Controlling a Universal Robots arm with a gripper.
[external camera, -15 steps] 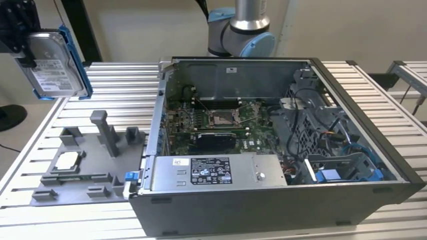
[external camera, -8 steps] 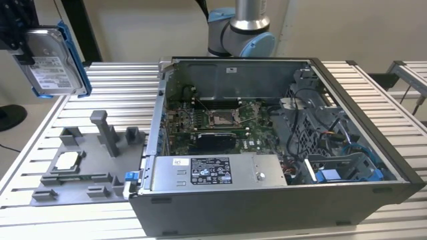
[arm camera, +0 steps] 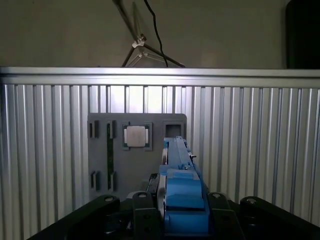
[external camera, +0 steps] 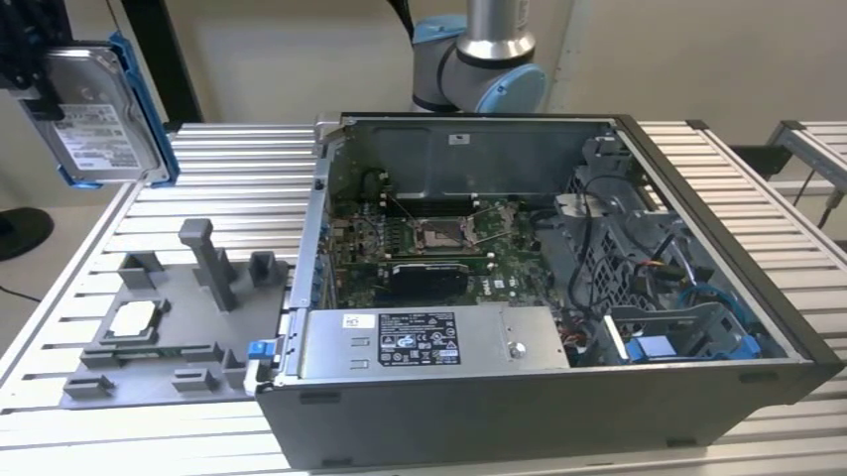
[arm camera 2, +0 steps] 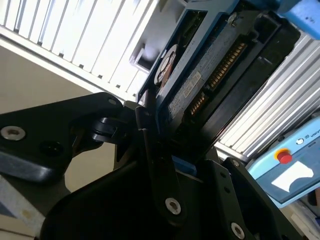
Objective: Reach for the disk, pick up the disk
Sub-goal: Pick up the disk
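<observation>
The disk (external camera: 99,109), a silver-grey drive with a white label and blue rails, hangs upright in the air at the exterior view's upper left, well above the slatted table. My gripper (external camera: 30,69) is shut on it from the left edge of that view. In the second wrist view the disk (arm camera 2: 210,75) shows its underside and connector row, clamped between the black fingers (arm camera 2: 147,135). In the first wrist view the blue rail of the disk (arm camera: 180,185) runs between the two sides of my gripper (arm camera: 181,205), high over the grey fixture plate.
Below lies a grey fixture plate (external camera: 173,337) with posts and a small square silver chip (external camera: 133,319). An open computer case (external camera: 530,297) stands to the exterior view's right of it. The arm's base (external camera: 477,59) rises behind the case. A pendant with a red button (arm camera 2: 285,156) sits nearby.
</observation>
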